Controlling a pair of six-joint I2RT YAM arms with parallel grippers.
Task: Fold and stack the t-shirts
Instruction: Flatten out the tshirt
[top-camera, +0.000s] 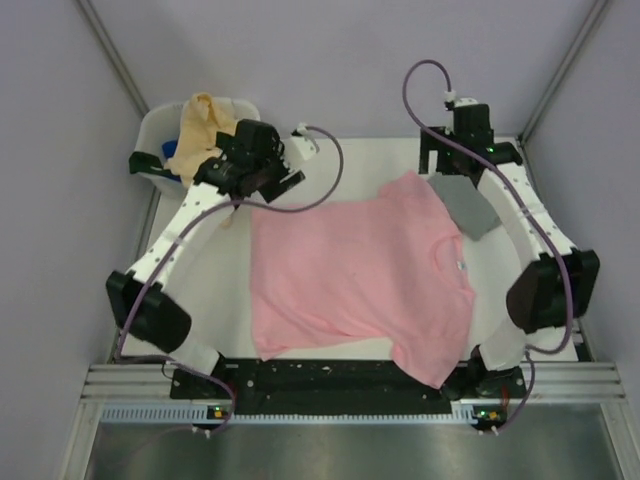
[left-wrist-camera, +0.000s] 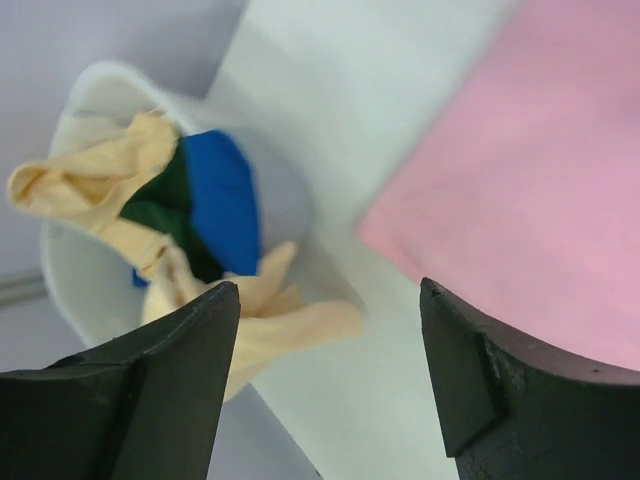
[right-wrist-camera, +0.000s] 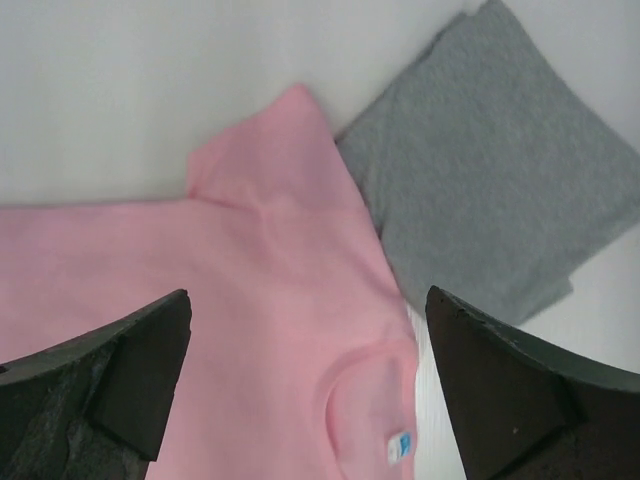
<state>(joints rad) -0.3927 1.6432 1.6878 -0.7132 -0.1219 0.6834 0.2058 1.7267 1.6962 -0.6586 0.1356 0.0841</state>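
White surface with a light pink t-shirt spread flat across the centre of the frame. A folded grey t-shirt lies at upper right, touching its sleeve.

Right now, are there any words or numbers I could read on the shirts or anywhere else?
No words or numbers can be read in any view.
Inside the pink t-shirt, the neck tag: a blue mark, too small and blurred to read.
On the grey t-shirt: no print showing.

Neck tag: small white-and-blue label inside the pink t-shirt collar, lower middle of the right wrist view; print too small to read.
Readable text elsewhere: none.
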